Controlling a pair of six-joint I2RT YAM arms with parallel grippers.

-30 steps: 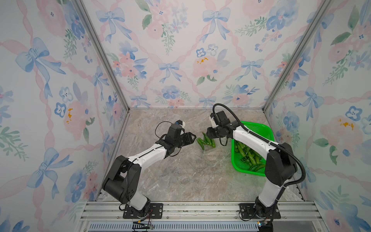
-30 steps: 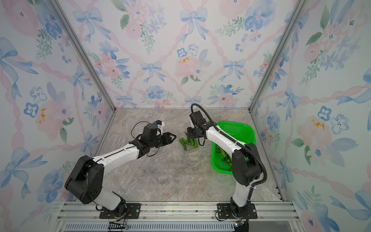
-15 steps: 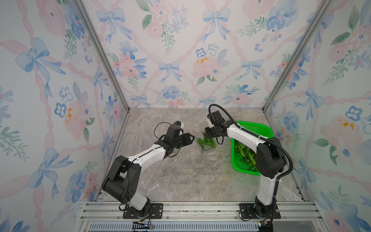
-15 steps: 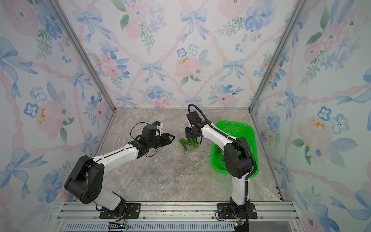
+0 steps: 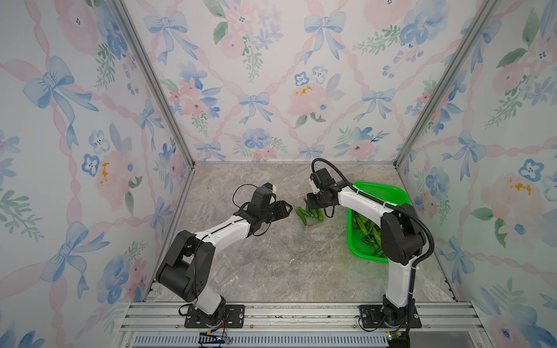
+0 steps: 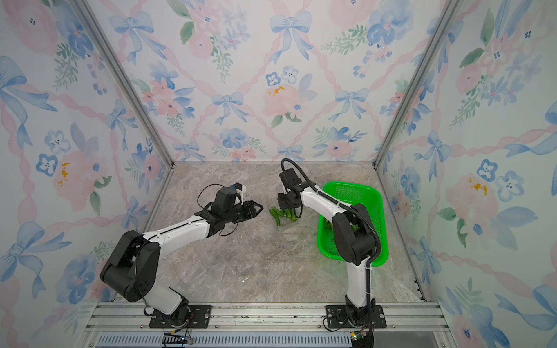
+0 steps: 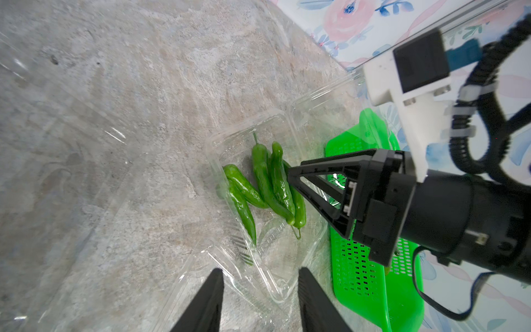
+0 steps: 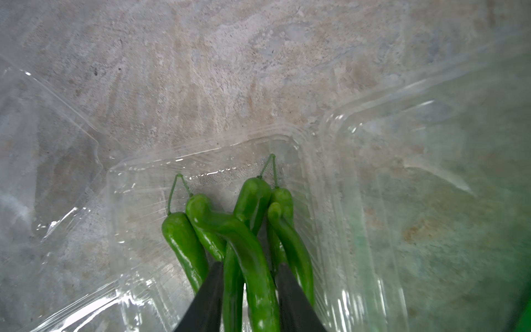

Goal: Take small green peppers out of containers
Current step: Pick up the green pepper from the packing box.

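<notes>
**Right gripper** (image 8: 249,266). The jaws are part-way apart at two of the small green peppers (image 8: 247,244). Whether the pads touch the skins, and whether there is any pinch, cannot be told.

**Left gripper** (image 7: 260,270). The jaws are apart and empty, hovering over the near rim of the same container (image 7: 275,290).

**Peppers.** About five lie bunched and overlapping inside the clear container, stems toward one end wall. One crooked pepper lies across its neighbours. More peppers rest in the green basket (image 5: 388,192).

**Step in hand (judged).** Come down around the pair, close and lift them out.
- The glossy, curved skins will likely slip, so the jaws should meet square on the mid-bodies, not the tapering tips.
- A straight rise should let the crossing pepper slide off without dragging the bunch.
- The thin tray looks light and may come up with the load. The left gripper is well placed to press its rim down.

**Edges.**
- The container's low walls hug the bunch on the stem side.
- A neighbouring clear tray (image 8: 370,138) sits just beside it.
- The basket rim is near, on the right arm's side.

**Open room.**
- The table (image 5: 271,271) is not bare: more clear trays lie toward the front rail and the left arm's side.
- The two grippers face each other closely across the container, so a sideways swing is best avoided.
</notes>
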